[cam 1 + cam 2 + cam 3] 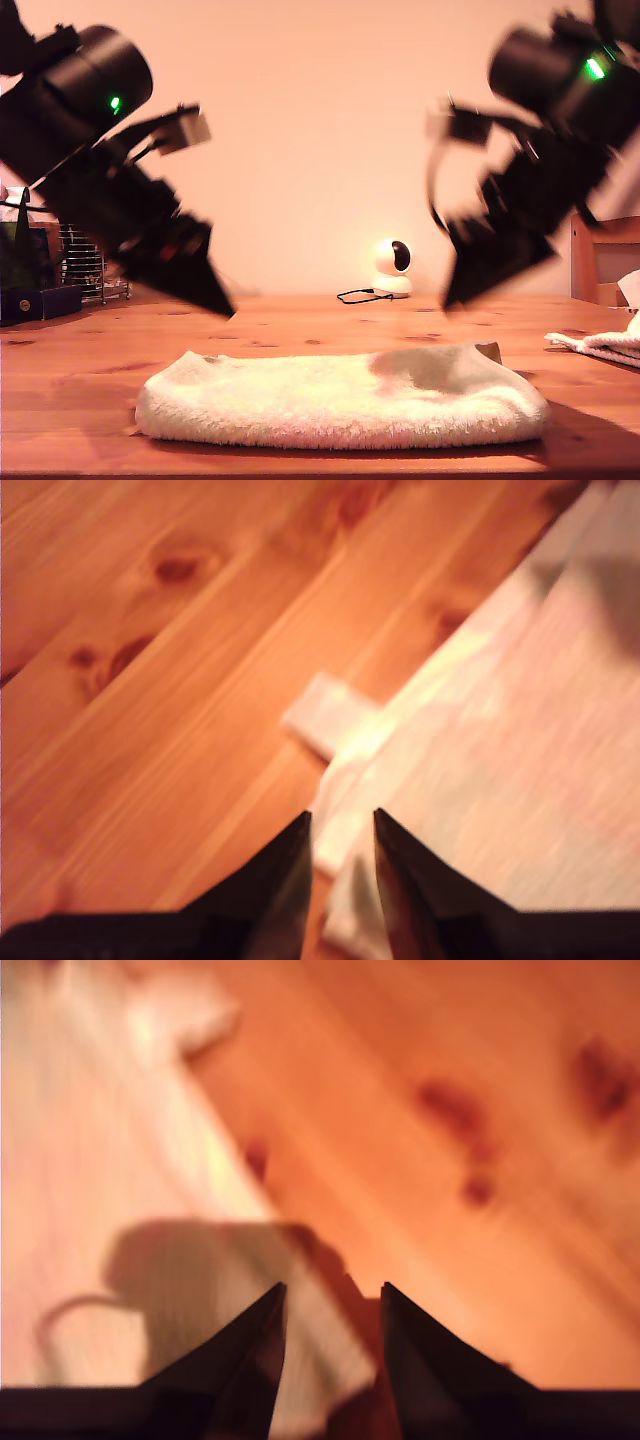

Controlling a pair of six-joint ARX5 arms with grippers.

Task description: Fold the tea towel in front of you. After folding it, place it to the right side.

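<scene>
Beneath and ahead of the jaws of my first gripper (pixel 341 813), saw the tea towel (pixel 500 780) lying folded on the table (pixel 150 680), with a small tab (pixel 325 712) poking from its edge just beyond the tips. Jaws parted by a narrow gap, gripping nothing. Same for my second gripper (pixel 333 1285) (wider gap, blurred): hung above the towel's edge, shadow (pixel 190 1260) cast beside the tips.

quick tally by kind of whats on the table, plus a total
Towels: 2, the folded cream tea towel in front and a white towel at the exterior view's right edge.
Cameras: 1, the small white security camera at the back.
Cables: 1, a black cable beside that camera.
Wire racks: 1, a wire rack at the exterior view's left.
Boxes: 1, a dark blue box at the exterior view's left.
Total: at least 6
</scene>
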